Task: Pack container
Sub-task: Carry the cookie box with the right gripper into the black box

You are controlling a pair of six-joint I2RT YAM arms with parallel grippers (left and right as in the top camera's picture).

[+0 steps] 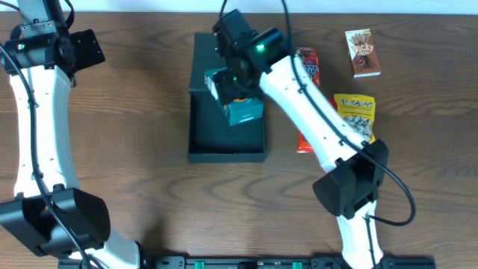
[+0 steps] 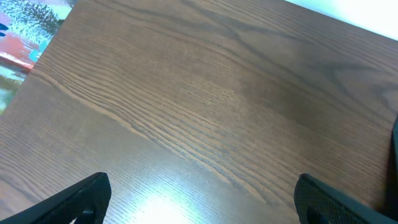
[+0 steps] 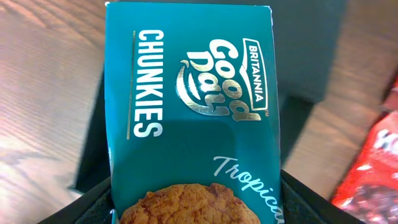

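Table [image 1: 134, 112] left of container [image 1: 224, 156] free; right arm [image 1: 306, 97], cookie box [image 1: 245, 112] over interior.

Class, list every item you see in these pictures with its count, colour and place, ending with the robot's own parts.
table: 1, brown wood, under everything
container: 1, dark, table centre, open
cookie box: 1, teal, held over container
red packets: 2, red, right of container, partly under right arm
yellow packet: 1, yellow, right of red packets
Pocky box: 1, brown-red, far right
left pincer: 1, black, open, above bare table
right pincer: 1, black, shut on cookie box
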